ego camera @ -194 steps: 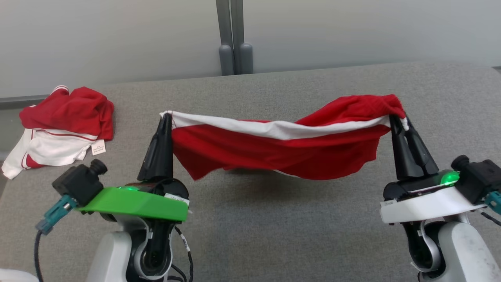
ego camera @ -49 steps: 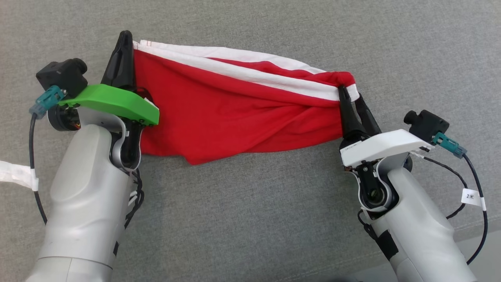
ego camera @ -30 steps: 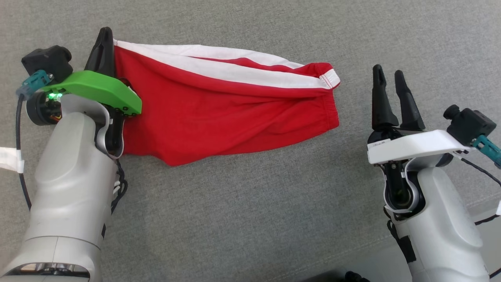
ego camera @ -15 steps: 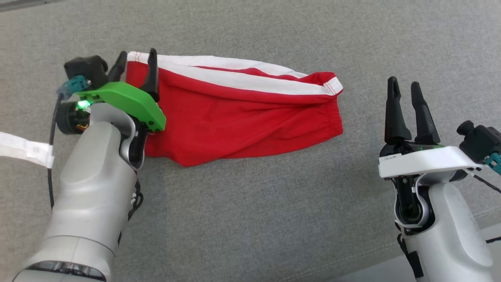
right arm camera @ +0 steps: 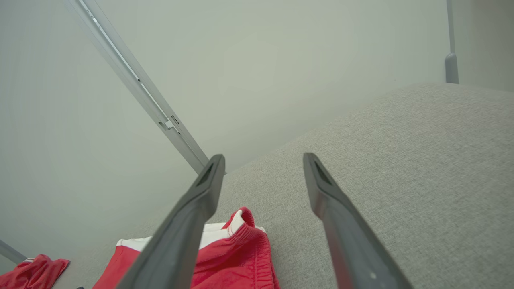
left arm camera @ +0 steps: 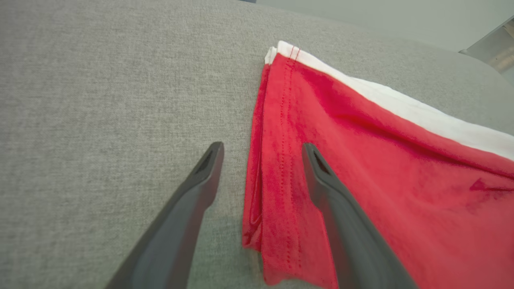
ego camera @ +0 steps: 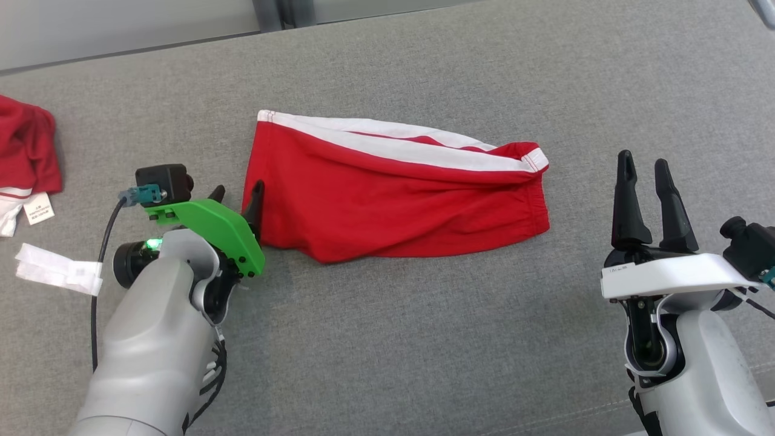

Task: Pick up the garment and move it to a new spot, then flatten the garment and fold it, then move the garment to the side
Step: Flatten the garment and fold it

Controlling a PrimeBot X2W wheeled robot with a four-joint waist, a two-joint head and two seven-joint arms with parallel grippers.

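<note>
Centre frame: we find garment (ego camera: 393,194) lying on grey cloth (ego camera: 393,339), placement judged done (creases show). Left gripper (ego camera: 238,189), right gripper (ego camera: 642,160): fingers apart, empty. Flattening, folding, side-move pending.

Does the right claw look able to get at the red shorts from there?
Probably yes. The right claw stands open beside the waistband end of the red shorts, not touching, and the grey surface between them is bare, so nothing seems to block it.

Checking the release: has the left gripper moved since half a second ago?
Yes. Against the garment lying flat, the left gripper has drawn back from the far white-striped corner to the near left edge.
</note>
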